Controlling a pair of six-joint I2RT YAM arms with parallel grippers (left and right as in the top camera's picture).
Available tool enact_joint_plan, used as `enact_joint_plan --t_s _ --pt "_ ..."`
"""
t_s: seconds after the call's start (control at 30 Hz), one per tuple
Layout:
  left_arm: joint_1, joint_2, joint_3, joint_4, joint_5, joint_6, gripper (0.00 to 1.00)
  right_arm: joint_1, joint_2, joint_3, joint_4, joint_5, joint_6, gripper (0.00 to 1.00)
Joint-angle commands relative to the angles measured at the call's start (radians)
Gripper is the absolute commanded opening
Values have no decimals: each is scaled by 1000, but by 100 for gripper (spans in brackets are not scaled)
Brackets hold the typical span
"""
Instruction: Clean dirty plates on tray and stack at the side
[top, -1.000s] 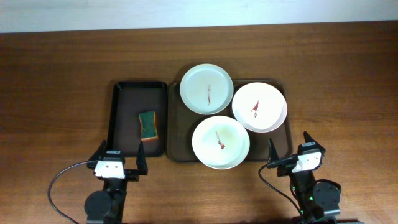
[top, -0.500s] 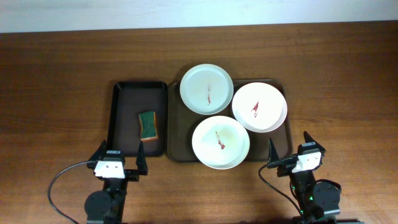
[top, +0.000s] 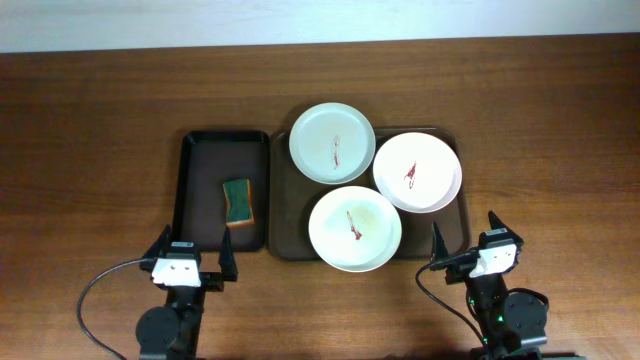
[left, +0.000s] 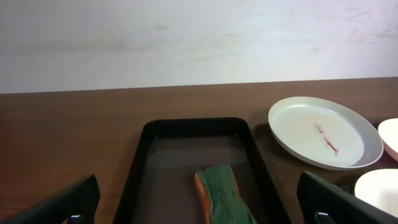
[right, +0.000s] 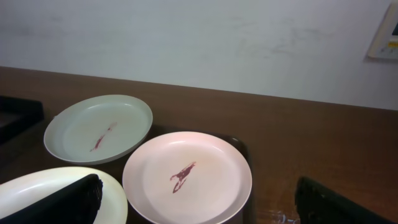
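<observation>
Lying long axis left-right on table (top: 100, 120), tray (top: 290, 215) bore far plate (top: 332, 143) overhanging tray's far rim, right plate (top: 417, 172) at right end, near plate (top: 355, 229) at near rim, each red-smeared. Spread wide, empty: left pincer (top: 194, 252) off tray's near-left corner, right pincer (top: 467, 238) off near-right corner.
</observation>
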Motion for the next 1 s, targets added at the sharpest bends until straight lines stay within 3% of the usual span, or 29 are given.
enact_joint_plan --t_s 0.0,0.23,0.53,0.97 --pt "3 -8 -8 4 11 16 99 9 -10 -5 -4 -6 2 99" --pt "3 -8 -7 34 11 8 99 9 -10 -5 -4 0 32 99" --pt "3 34 94 -144 5 -72 99 9 54 58 -47 -3 163 99" --pt "3 510 443 -356 0 -71 99 9 558 481 -345 -45 163 99"
